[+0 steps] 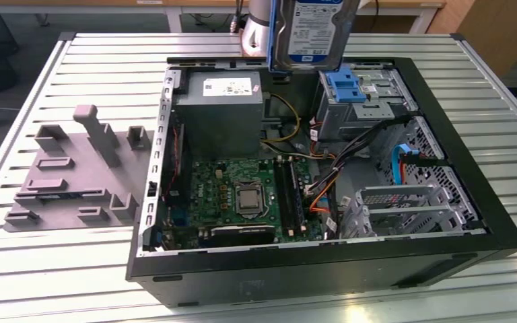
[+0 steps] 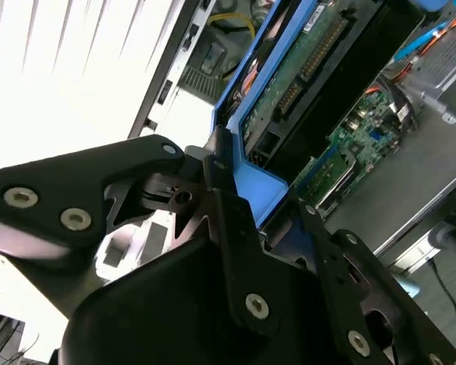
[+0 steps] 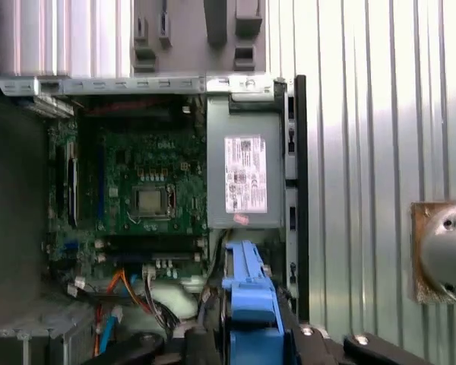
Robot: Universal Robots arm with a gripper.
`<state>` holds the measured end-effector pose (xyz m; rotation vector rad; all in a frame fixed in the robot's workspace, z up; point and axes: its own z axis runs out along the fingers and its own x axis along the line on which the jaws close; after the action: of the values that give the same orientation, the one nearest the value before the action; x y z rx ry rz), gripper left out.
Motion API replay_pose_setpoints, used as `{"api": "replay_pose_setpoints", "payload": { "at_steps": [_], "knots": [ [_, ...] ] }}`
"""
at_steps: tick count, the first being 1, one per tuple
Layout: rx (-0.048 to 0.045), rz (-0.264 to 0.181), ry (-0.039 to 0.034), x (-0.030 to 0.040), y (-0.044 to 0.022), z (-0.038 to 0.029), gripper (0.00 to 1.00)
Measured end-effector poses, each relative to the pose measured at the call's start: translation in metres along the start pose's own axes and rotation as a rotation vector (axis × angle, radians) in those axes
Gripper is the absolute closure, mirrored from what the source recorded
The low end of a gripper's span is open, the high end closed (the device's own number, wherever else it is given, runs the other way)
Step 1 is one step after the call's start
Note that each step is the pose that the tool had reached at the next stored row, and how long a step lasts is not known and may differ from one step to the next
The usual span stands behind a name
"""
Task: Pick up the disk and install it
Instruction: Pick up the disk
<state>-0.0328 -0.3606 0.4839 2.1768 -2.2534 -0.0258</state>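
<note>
The disk (image 1: 312, 30) hangs upright above the far side of the open computer case (image 1: 474, 222), its white-and-blue label facing the exterior camera and its blue carrier bracket along its edges. My gripper (image 2: 260, 199) is shut on it. In the second wrist view the black fingers (image 2: 216, 179) clamp the blue bracket, and the disk's green circuit board (image 2: 304, 61) shows beyond them. In the first wrist view the blue bracket (image 3: 251, 300) sticks out from my gripper (image 3: 251, 338) over the case.
Inside the case are a grey power-supply box (image 1: 218, 114), a green motherboard (image 1: 236, 195), loose cables (image 1: 366, 145) and a drive bay with an empty blue bracket (image 1: 344, 87). A grey fixture (image 1: 79, 168) lies on the slatted table (image 1: 79, 262) at the exterior view's left.
</note>
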Motion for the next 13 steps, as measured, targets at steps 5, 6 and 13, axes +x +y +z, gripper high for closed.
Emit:
{"api": "replay_pose_setpoints", "payload": {
  "at_steps": [5, 6, 13],
  "knots": [
    [-0.0001, 0.000, 0.0000, -0.0001, -0.0030, -0.0001, 0.64],
    [-0.0001, 0.000, 0.0000, -0.0001, -0.0031, -0.0001, 0.64],
    [-0.0001, 0.000, 0.0000, -0.0001, -0.0043, -0.0001, 0.64]
  ]
}}
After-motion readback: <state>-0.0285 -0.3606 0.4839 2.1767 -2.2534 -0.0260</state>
